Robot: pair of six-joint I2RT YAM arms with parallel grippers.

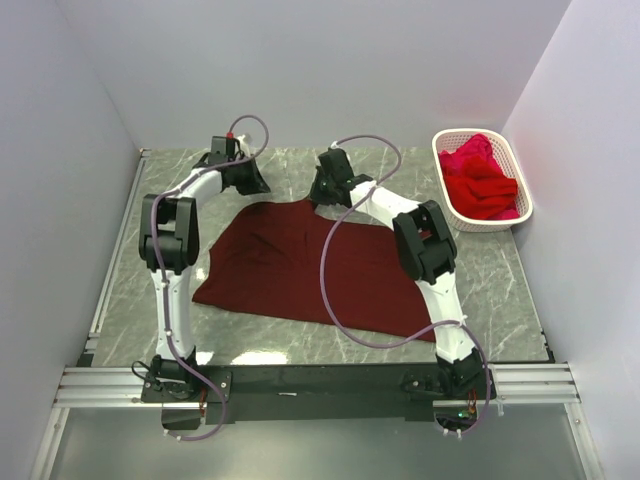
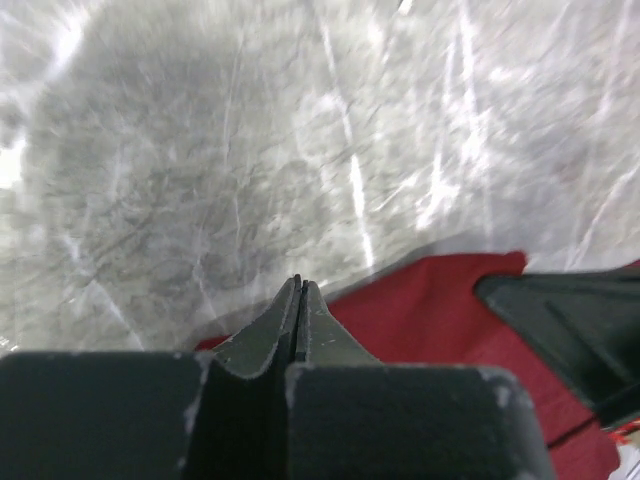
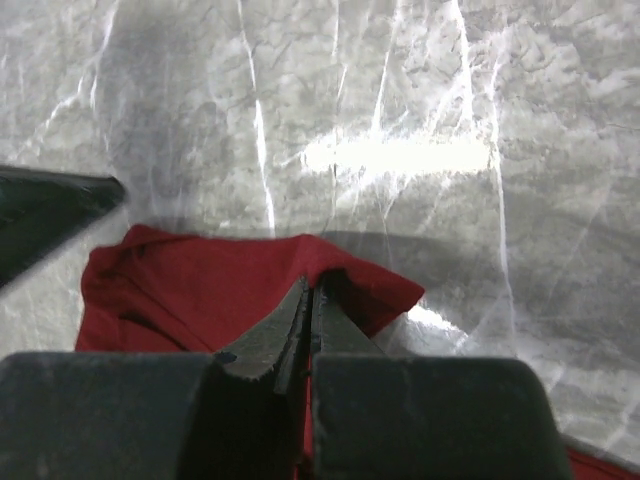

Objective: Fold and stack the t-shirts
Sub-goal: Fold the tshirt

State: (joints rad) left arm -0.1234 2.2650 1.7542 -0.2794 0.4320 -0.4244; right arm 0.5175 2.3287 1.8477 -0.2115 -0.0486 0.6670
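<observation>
A dark maroon t-shirt lies spread on the marble table. My right gripper is at the shirt's far edge. In the right wrist view it is shut on a raised fold of the maroon cloth, with cloth showing between the fingers. My left gripper is just past the shirt's far left corner. In the left wrist view it is shut, tips over bare marble, the cloth edge running beneath the fingers; no cloth shows between them. Brighter red t-shirts are heaped in the basket.
A white slotted basket stands at the back right against the right wall. White walls close in the table on the left, back and right. The right gripper's dark body shows at the right of the left wrist view.
</observation>
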